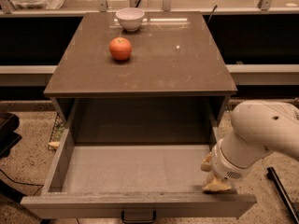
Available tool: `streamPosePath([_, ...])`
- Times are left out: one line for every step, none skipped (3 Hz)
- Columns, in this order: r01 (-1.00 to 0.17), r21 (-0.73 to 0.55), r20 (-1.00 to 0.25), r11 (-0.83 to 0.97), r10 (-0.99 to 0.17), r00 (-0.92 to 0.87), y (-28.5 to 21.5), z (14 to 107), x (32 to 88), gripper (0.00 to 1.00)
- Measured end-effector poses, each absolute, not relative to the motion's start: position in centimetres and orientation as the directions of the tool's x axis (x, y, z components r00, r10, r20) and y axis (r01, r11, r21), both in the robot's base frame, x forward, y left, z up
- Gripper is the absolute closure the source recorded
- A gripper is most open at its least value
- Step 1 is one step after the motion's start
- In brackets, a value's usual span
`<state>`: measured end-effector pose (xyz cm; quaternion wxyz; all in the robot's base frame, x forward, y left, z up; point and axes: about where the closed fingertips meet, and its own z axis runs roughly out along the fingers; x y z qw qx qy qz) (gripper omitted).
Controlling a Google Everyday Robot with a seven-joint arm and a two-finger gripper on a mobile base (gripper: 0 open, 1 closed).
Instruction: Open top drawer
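Note:
The top drawer (135, 169) stands pulled far out from under the brown cabinet top, its deep grey box showing with nothing in it. Its flat front (140, 205) runs along the bottom of the view, with a small dark loop handle (138, 217) at the centre. My white arm comes in from the right, and the gripper (214, 175) hangs at the drawer's right front corner, just inside the front panel and against the right wall. The tan fingertips point down toward the drawer floor.
On the brown cabinet top (187, 64) sit a red apple (120, 48) and a white bowl (130, 18) toward the back. A dark object (7, 134) stands on the speckled floor at left; a black bar (282, 192) lies at the right.

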<state>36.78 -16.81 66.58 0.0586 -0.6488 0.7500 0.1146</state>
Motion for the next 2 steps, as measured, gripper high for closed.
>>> streamPosePath([-0.987, 0.096, -0.236, 0.131, -0.96, -0.151, -16.78, 66.6, 36.78, 0.0])
streamPosePath([-0.987, 0.096, -0.236, 0.131, -0.96, -0.151, -16.78, 66.6, 36.78, 0.0])
